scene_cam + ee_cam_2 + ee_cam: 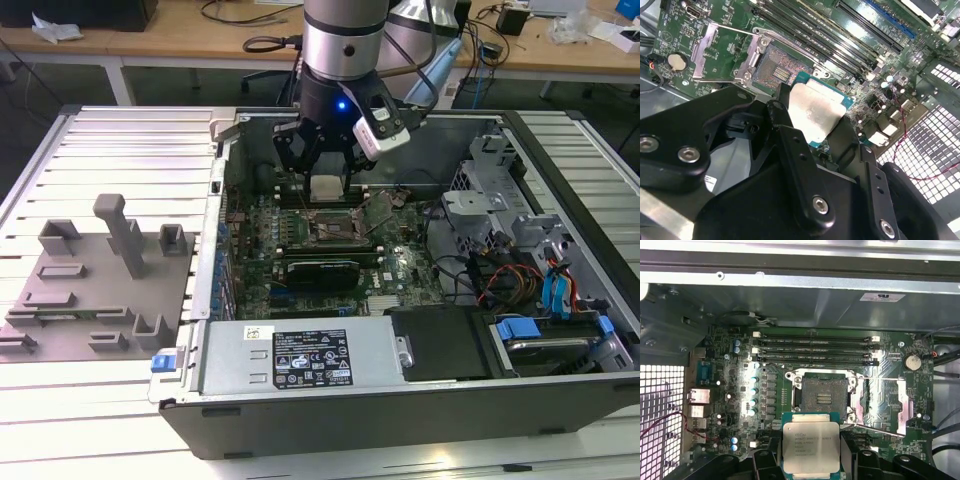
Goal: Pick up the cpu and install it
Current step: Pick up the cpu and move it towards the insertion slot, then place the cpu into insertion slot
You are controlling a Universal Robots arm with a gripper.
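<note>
socket lies bare, its load plate swung open beside it, memory slots just past it | cpu silvery-topped, green-edged, level, hangs just beside socket | your tool grips cpu by its edges

the hand hides one edge of the cpu from you; the exterior view's top cuts off the arm.

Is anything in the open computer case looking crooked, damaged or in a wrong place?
Nothing stands out. The black gripper holds the small square silvery cpu square to the dark metal-framed socket, which lies empty with its hinged metal frame swung open. No damage shows.
</note>
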